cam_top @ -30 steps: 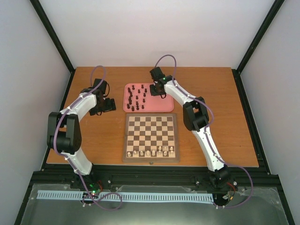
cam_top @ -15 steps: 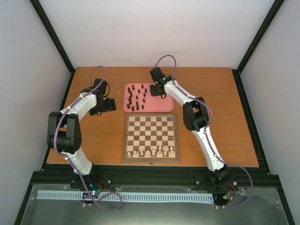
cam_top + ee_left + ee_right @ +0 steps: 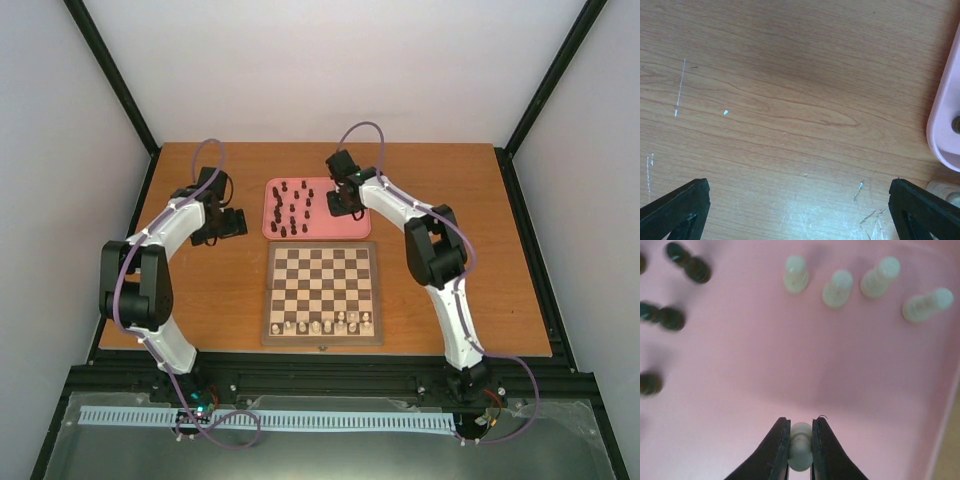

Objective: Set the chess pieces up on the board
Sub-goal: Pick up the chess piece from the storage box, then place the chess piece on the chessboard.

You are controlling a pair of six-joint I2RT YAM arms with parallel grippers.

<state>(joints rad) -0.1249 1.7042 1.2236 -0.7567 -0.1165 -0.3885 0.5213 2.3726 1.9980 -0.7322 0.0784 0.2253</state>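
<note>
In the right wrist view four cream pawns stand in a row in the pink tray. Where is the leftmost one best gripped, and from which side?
Grip the leftmost cream pawn just under its round head, from above: it stands upright, and the right gripper holds another cream pawn that way. Its neighbour stands close, so probably close across the row, over bare pink tray.

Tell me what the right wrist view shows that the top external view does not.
Only the right wrist view: the right hand shut on a cream piece, plus four more cream pieces on the pink tray. Only the top external view: the board, its near row of cream pieces, the left hand. Both: the tray and dark pieces.
</note>
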